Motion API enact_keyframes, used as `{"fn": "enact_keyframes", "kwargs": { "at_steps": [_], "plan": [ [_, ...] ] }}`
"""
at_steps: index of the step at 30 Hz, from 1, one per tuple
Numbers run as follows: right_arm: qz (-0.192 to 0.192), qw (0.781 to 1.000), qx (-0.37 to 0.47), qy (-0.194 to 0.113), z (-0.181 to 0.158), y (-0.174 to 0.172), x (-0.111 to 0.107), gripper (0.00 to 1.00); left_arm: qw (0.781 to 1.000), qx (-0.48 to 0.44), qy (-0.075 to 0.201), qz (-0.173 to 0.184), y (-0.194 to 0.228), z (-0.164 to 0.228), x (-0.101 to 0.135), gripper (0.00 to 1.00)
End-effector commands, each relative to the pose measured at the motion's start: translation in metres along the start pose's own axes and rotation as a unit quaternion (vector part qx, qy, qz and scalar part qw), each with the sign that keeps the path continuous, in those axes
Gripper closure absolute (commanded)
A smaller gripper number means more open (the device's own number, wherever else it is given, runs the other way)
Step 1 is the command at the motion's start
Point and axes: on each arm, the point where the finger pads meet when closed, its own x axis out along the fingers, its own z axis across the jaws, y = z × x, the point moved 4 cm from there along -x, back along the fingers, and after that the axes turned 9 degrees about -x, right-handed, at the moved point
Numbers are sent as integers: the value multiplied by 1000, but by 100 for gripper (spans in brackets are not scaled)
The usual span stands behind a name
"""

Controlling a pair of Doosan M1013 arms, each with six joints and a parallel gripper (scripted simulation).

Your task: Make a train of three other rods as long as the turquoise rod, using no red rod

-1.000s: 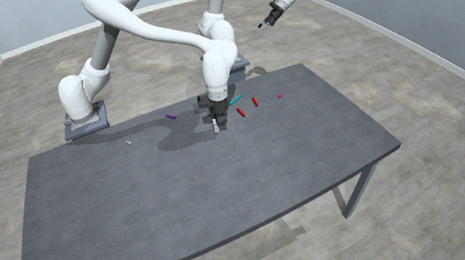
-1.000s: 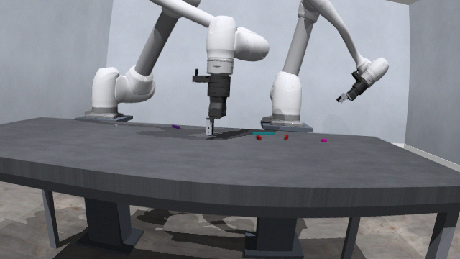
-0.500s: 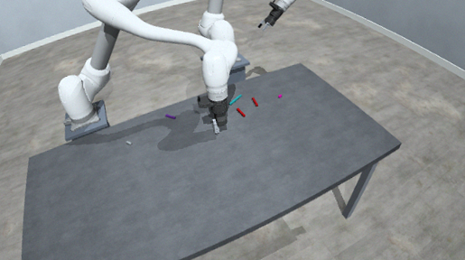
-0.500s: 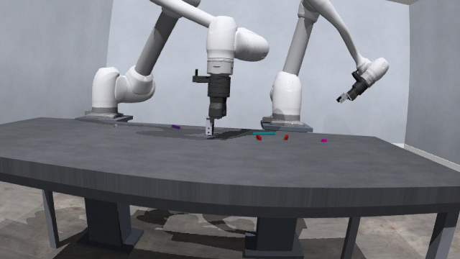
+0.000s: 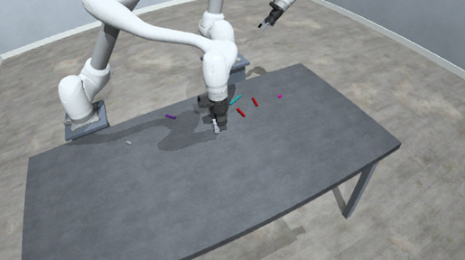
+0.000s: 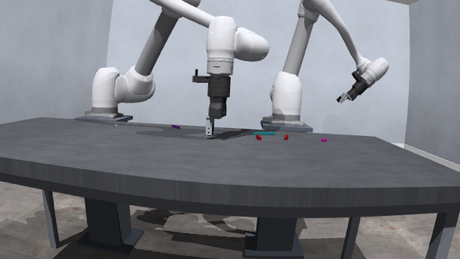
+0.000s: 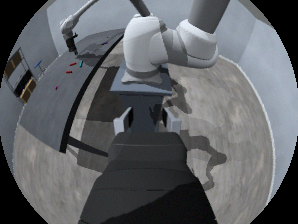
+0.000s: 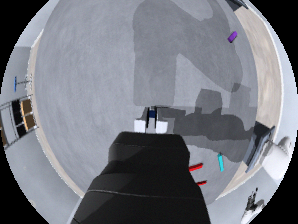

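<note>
Right hand [image 5: 216,129] [image 6: 209,133] [image 7: 74,52] [image 8: 151,124]: vertical, fingertips low over counter [image 5: 176,179] [image 6: 215,155] [image 7: 45,105] [image 8: 90,75], clamped on blue rod [image 8: 152,114] | left hand [image 5: 262,25] [image 6: 341,98] [image 7: 147,121] [image 8: 253,192]: fingers apart, tilted, off counter | turquoise rod [image 5: 236,99] [image 6: 264,133] [image 7: 81,64] [image 8: 221,162]: flat near reds [image 5: 241,112] [image 6: 259,137] [image 7: 69,72] [image 8: 196,167]

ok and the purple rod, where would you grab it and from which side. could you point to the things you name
I'd take the purple rod [image 5: 170,116] [image 6: 175,126] [image 7: 105,43] [image 8: 232,37] around the middle of its length, coming straight down from above and closing across its two long sides. It lies flat and is long and narrow, with no other rod beside it, so that should keep it balanced and leave both ends free.
</note>
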Motion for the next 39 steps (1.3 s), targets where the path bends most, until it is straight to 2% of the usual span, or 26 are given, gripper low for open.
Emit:
{"fn": "enact_keyframes", "kwargs": {
  "at_steps": [1, 39],
  "plan": [
    [-1, 1000, -2, 1, -2, 2, 0, 76, 1000, -1, 0, -1, 2, 3, 2, 0],
    [-1, 1000, -3, 1, -5, 3, 0, 76, 1000, -1, 0, -1, 2, 3, 2, 0]
  ]
}}
